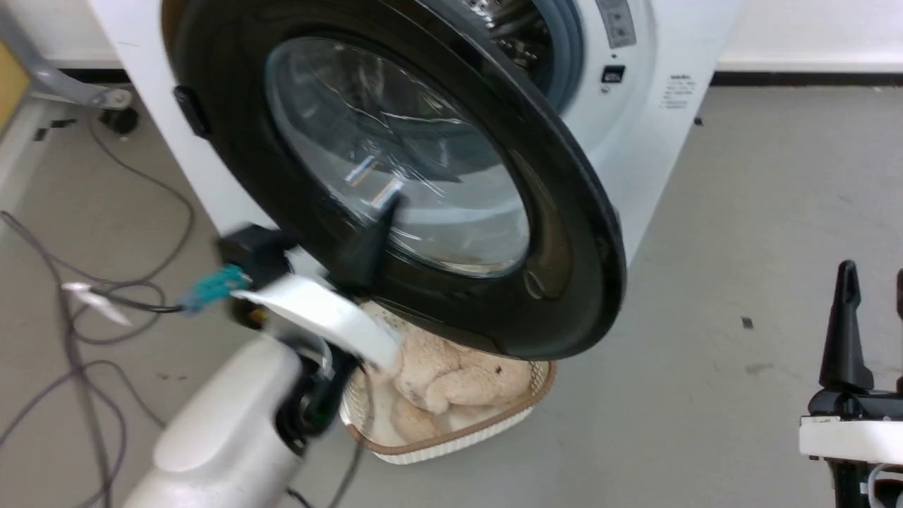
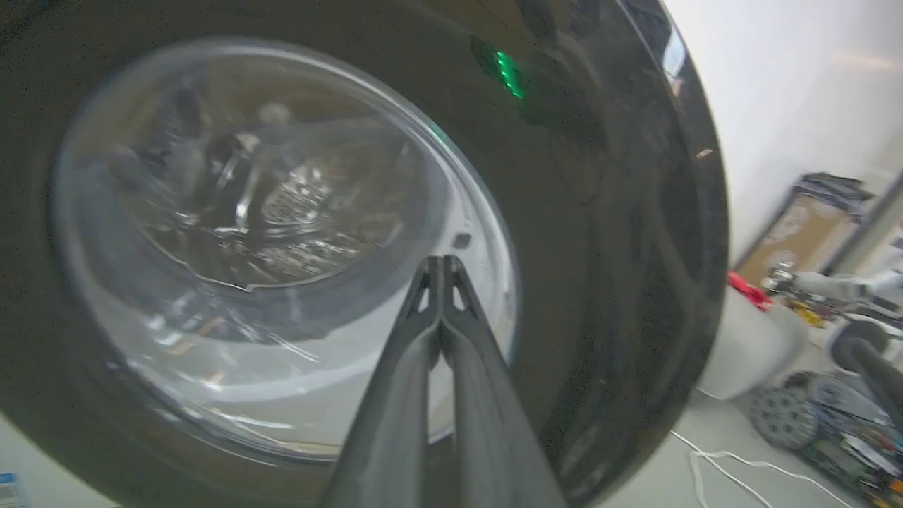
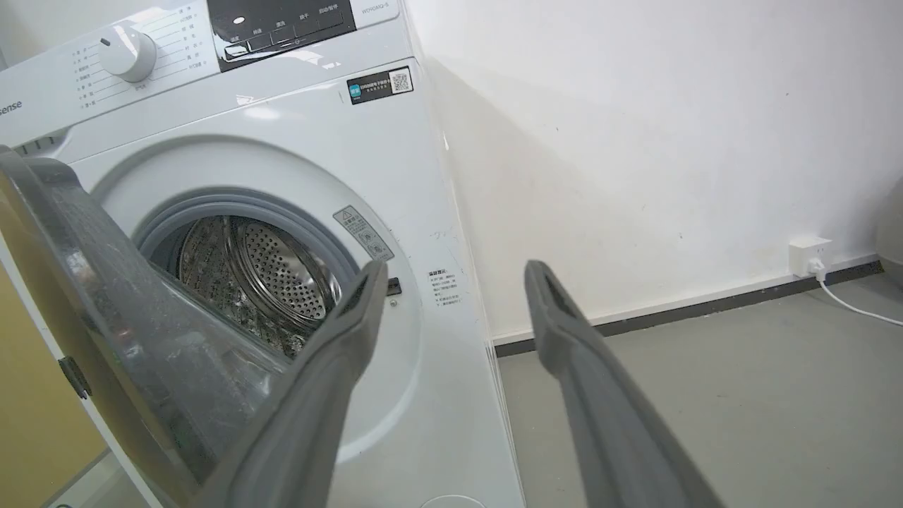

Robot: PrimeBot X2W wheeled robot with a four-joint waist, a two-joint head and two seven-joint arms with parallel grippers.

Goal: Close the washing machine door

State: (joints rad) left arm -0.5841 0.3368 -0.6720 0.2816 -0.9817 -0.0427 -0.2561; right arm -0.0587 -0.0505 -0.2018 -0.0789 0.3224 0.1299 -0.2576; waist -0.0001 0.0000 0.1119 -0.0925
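The washing machine door (image 1: pixel 564 212), black-rimmed with a bulging clear window, stands partly open from the white washing machine (image 1: pixel 635 120). My left gripper (image 1: pixel 391 201) is shut, its fingertips in front of the door's glass near the lower centre. The left wrist view has those shut fingers (image 2: pixel 441 264) pointing at the window of the washing machine door (image 2: pixel 621 212). Low at the right of the head view, my right gripper (image 1: pixel 875 275) is open and away from the machine. In the right wrist view, open fingers (image 3: pixel 367 282) frame the washing machine (image 3: pixel 395 176), its steel drum (image 3: pixel 261 275) and the edge of the washing machine door (image 3: pixel 106 317).
A cream perforated basket (image 1: pixel 508 413) holding a beige plush toy (image 1: pixel 451 374) sits on the floor under the door. Cables (image 1: pixel 92 310) trail on the grey floor at the left. A wall socket (image 3: pixel 808 257) and cord lie to the machine's right.
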